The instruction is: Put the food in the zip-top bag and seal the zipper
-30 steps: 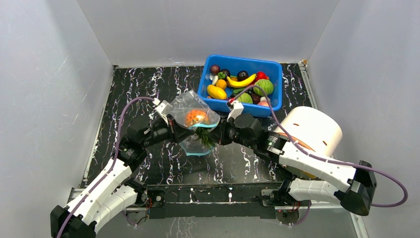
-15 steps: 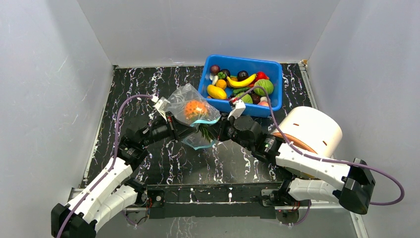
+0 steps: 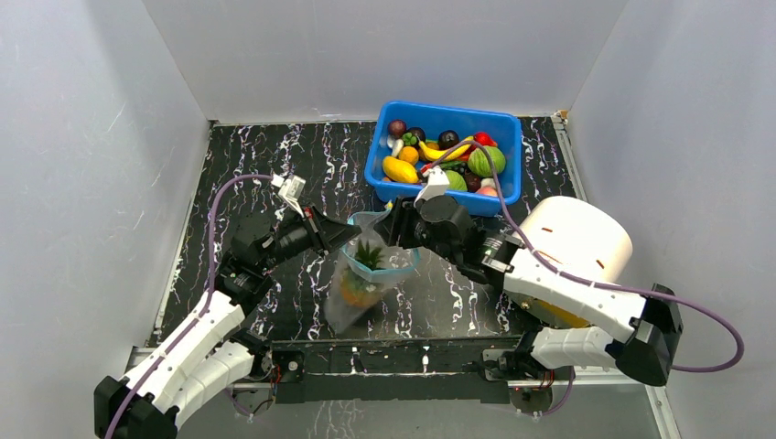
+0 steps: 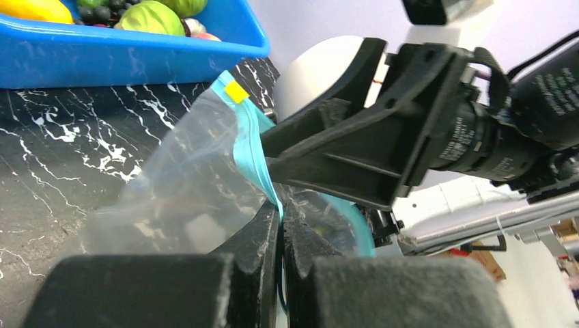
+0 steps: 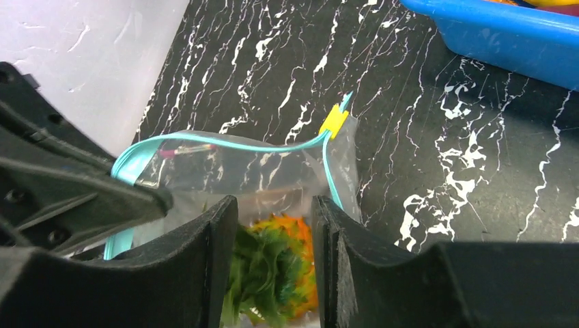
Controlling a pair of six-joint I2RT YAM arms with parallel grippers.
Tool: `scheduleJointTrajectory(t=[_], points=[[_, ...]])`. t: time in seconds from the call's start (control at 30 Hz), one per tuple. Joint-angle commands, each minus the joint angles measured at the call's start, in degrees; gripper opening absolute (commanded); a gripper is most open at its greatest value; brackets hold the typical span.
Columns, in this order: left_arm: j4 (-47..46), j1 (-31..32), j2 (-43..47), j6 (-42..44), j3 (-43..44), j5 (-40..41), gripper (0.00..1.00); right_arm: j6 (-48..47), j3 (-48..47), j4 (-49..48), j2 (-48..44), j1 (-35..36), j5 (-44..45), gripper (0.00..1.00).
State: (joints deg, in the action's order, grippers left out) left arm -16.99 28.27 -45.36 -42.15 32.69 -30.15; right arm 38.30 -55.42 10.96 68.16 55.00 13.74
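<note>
Fingers of my left gripper [image 4: 281, 212] are clenched on the thin teal-blue zipper [image 4: 254, 147] of the clear crinkly plastic zip-top bag [image 4: 184, 184], which sags between my arms. Just beyond, my right gripper [image 5: 274, 205] stands parted over the mouth. The orange, leafy-topped toy pineapple [image 5: 273, 260] seems to lie loose inside. That film is light, floppy and slippery, so I'd pinch the stiffer strip. Farthest off, the blue plastic bin [image 3: 445, 110] holds colourful toy fruits and vegetables [image 3: 407, 169].
</note>
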Motion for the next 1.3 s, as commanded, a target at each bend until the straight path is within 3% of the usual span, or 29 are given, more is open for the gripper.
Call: scheduleJointTrajectory(t=[0.0, 0.23, 0.43, 0.7, 0.83, 0.9, 0.97, 1.0, 1.13, 1.27], points=[[-0.96, 0.29, 2.43, -0.82, 1.43, 5.24, 0.00, 1.11, -4.27, 11.16, -4.86, -0.16, -2.18, 0.43], [1.83, 0.29, 2.22, 1.38, 2.40, 6.63, 0.00, 7.23, -5.33, 20.85, -12.60, -0.16, -2.82, 0.42], [1.61, 0.29, 1.59, 2.17, 2.13, 7.26, 0.00, 12.86, -6.60, 26.02, -12.90, -0.16, -0.45, 0.51], [0.91, 0.29, 0.67, 2.13, 2.43, 6.99, 0.00, 15.84, -2.37, 19.74, -9.80, -0.16, -8.53, 0.49], [1.29, 0.29, 0.77, 2.46, 2.82, 7.12, 0.00, 16.57, 0.43, 18.87, -7.94, -0.16, -6.25, 0.48], [1.60, 0.29, 1.00, 2.44, 3.11, 7.21, 0.00, 17.12, 2.02, 18.83, -7.32, -0.16, -4.58, 0.42], [2.02, 0.29, 1.45, 2.45, 3.19, 7.33, 0.00, 17.14, 4.19, 16.58, -7.32, -0.16, -5.25, 0.10], [2.43, 0.29, 1.63, 2.54, 3.11, 7.43, 0.00, 17.27, 4.99, 15.18, -7.53, -0.16, -5.55, 0.01], [6.80, 0.29, 1.84, 5.72, 4.76, 7.75, 0.00, 17.90, 3.93, 10.77, -7.80, -0.16, -5.61, 0.00], [16.31, 0.29, 0.91, 14.44, 10.36, 8.75, 0.11, 14.84, -2.25, 10.39, -5.72, -0.18, -7.41, 0.00]])
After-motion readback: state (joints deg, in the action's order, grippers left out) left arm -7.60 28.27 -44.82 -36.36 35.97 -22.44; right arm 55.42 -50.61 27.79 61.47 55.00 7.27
